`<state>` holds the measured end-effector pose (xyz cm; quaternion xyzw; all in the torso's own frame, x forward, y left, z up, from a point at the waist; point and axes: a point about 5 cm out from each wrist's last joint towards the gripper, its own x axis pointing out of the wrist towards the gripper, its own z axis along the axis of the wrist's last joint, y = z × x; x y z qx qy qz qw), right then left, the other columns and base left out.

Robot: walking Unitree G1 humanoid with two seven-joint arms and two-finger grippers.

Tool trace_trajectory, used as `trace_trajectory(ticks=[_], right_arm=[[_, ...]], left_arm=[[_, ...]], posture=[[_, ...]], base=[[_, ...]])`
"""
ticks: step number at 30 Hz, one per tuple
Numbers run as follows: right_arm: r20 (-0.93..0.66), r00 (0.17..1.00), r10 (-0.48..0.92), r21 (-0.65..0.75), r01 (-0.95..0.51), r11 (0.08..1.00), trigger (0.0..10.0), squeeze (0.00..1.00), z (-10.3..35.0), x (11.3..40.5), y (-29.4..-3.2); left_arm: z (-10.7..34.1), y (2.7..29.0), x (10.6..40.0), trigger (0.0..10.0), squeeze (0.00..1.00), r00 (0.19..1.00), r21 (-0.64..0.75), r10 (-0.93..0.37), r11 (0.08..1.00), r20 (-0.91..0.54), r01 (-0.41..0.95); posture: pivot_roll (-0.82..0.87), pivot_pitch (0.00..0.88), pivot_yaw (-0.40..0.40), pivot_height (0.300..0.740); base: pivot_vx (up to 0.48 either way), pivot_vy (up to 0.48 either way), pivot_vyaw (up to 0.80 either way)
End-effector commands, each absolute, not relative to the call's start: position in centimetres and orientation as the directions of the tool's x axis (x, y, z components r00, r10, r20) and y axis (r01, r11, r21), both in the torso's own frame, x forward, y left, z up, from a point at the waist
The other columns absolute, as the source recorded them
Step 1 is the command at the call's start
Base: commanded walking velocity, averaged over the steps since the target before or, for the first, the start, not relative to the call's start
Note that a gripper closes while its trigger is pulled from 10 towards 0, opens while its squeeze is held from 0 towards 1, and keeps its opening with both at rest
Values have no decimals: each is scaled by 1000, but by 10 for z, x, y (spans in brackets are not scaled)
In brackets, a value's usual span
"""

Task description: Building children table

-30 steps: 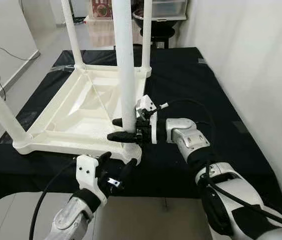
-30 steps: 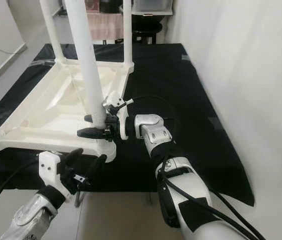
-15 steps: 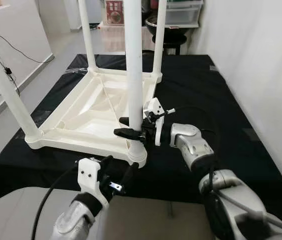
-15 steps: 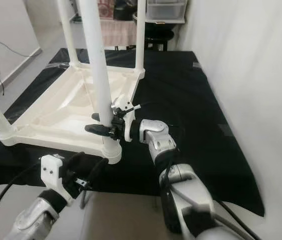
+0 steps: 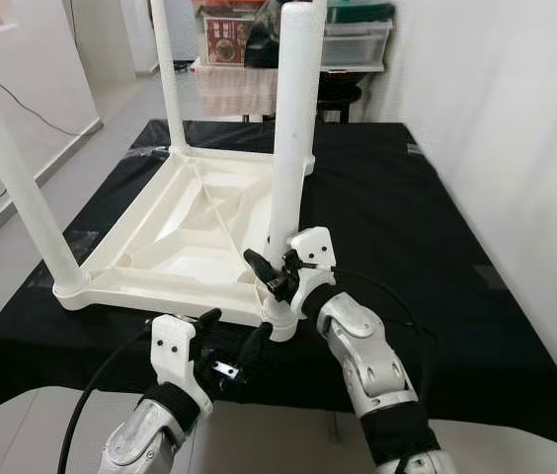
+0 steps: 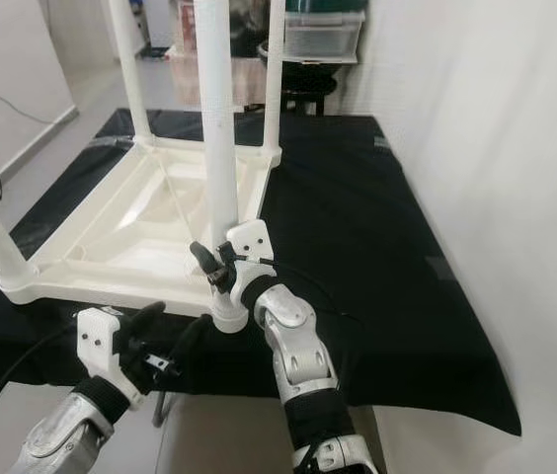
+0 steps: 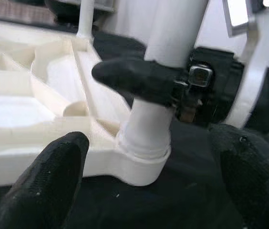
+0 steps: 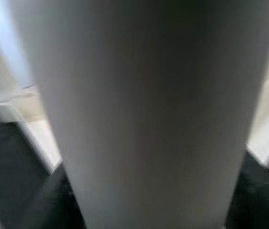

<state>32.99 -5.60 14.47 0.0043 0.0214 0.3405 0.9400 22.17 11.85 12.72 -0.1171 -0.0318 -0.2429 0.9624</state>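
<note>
The white plastic children's table [image 5: 150, 286] lies upside down on a black cloth, its legs pointing up. The near leg [image 5: 293, 118] stands in the front corner socket [image 5: 280, 326]. My right gripper [image 5: 271, 279] is shut on this leg just above the socket, one black finger [image 7: 134, 78] lying across its front. The right wrist view has the leg [image 8: 144, 114] very close. My left gripper [image 5: 231, 336] hovers open in front of and below that corner, its fingers [image 7: 48, 186] spread and touching nothing.
The black cloth [image 5: 437, 257] covers a low platform with its front edge near me. A white wall [image 5: 516, 148] runs along the right. Another leg [image 5: 22, 197] rises at the left front corner, two more [image 5: 165, 69] at the back. Storage boxes [image 5: 358, 39] stand behind.
My right forearm has swung from the leg's right side round to its near side, the gripper staying on the leg. The camera view has shifted. The left gripper has stayed open below the corner.
</note>
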Motion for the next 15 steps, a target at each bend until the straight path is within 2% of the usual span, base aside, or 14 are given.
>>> trace_trajectory(ticks=[1,2,4,5,6,7,8,9,11,13,15], right_arm=[[20,678,735,46,-735,676,10000,1000,164,334,-44],[40,618,785,55,-786,616,10000,1000,170,336,-44],[40,618,785,55,-786,616,10000,1000,170,336,-44],[57,566,822,45,-824,565,10000,1000,176,339,-45],[57,566,822,45,-824,565,10000,1000,176,339,-45],[65,504,861,23,-863,504,10000,561,183,344,-47],[66,447,892,-26,-893,449,10000,0,190,349,-50],[47,352,935,-61,-933,355,10000,0,194,352,-51],[47,352,935,-61,-933,355,10000,0,194,352,-51],[-32,225,974,-100,-970,221,10000,0,194,355,-53],[-78,195,978,-90,-978,188,10000,0,191,357,-53]], left_arm=[[125,119,222,10000,0,882,-212,-457,857,111,470],[125,119,222,10000,0,882,-212,-457,857,111,471],[125,119,222,10000,0,882,-212,-457,857,111,471],[125,119,223,10000,0,882,-212,-458,856,111,471],[125,119,223,10000,0,882,-212,-458,856,111,471],[125,119,223,10000,0,882,-212,-458,856,110,471],[125,119,224,10000,0,882,-212,-458,856,110,471],[124,119,224,10000,0,882,-210,-458,857,110,471],[124,119,224,10000,0,882,-210,-458,857,110,471],[124,119,225,10000,0,883,-208,-457,858,109,470],[124,118,225,10000,0,883,-207,-457,858,109,470]], posture=[[14,67,-18,740],[14,66,-17,740],[14,66,-17,740],[15,62,-16,740],[15,62,-16,740],[18,60,-18,740],[18,58,-20,740],[23,50,-16,740],[23,50,-16,740],[27,47,-18,740],[34,43,-18,740]], base=[[0,0,0],[0,0,0],[0,0,0],[0,0,0],[0,0,0],[0,0,0],[0,0,0],[0,0,0],[0,0,0],[0,0,0],[0,0,0]])
